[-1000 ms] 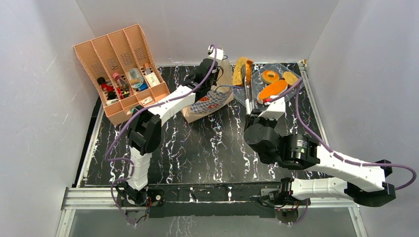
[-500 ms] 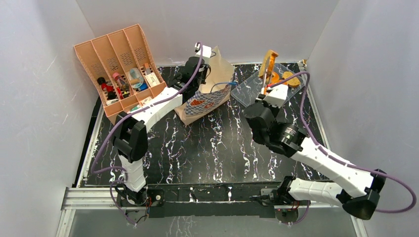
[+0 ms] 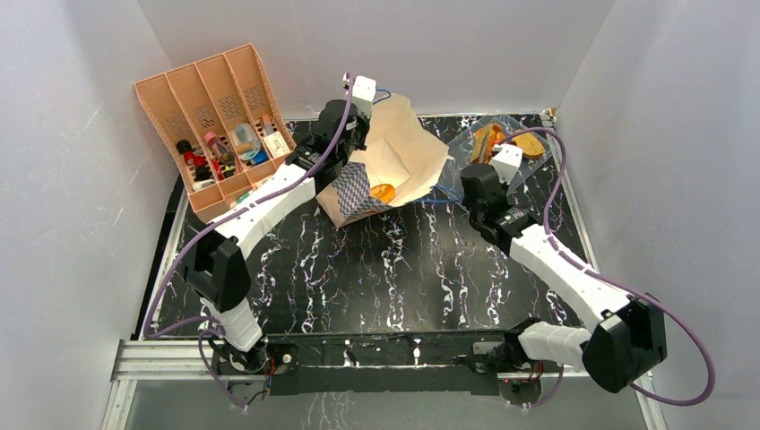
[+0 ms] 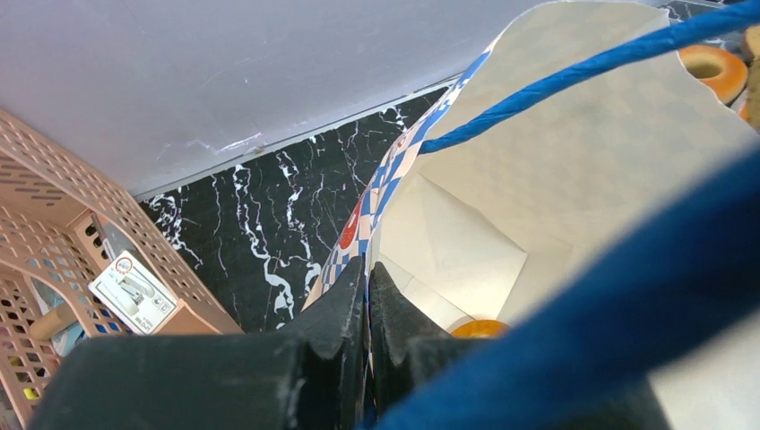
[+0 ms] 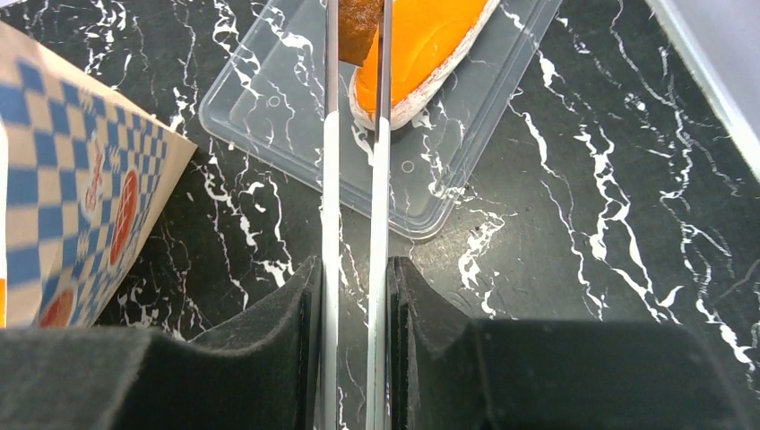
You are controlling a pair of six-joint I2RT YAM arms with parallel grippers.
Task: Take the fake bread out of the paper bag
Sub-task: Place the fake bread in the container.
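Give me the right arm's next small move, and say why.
Probably loosen the right gripper a little so the tongs spread and drop the brown toast slice into the clear tray. The slice hangs pinched at the tong tips above the tray, beside the orange-topped loaf. The left gripper pinches the paper bag rim open, with an orange piece inside yet to fetch.

Bright, even light (blurry wrist foregrounds)
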